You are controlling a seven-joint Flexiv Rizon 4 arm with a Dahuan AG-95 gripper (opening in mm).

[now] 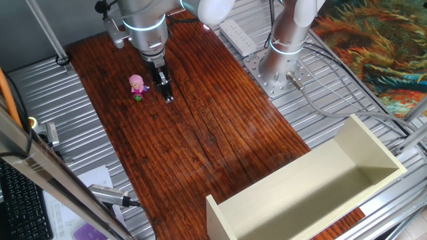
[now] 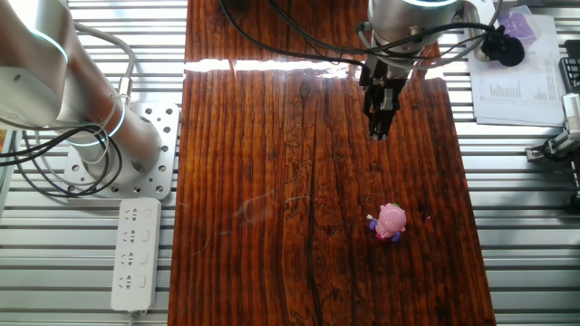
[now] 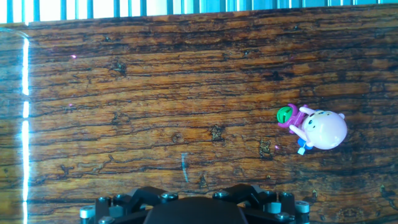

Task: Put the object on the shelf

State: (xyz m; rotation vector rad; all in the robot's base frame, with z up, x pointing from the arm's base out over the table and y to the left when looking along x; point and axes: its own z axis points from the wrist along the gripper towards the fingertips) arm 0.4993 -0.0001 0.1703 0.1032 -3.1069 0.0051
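The object, a tiny pink toy figure with a round pink head and purple and green bits, stands on the dark wooden table top. It also shows in the other fixed view and at the right of the hand view. My gripper hangs high above the wood beside the toy, not touching it; its fingers look closed together and hold nothing. It also shows in the other fixed view. The shelf, a large cream open box, lies at the table's near right end.
The arm's base is bolted to a metal plate beside the table, with a white power strip next to it. A keyboard and tools lie at the left. Papers lie beyond the table edge.
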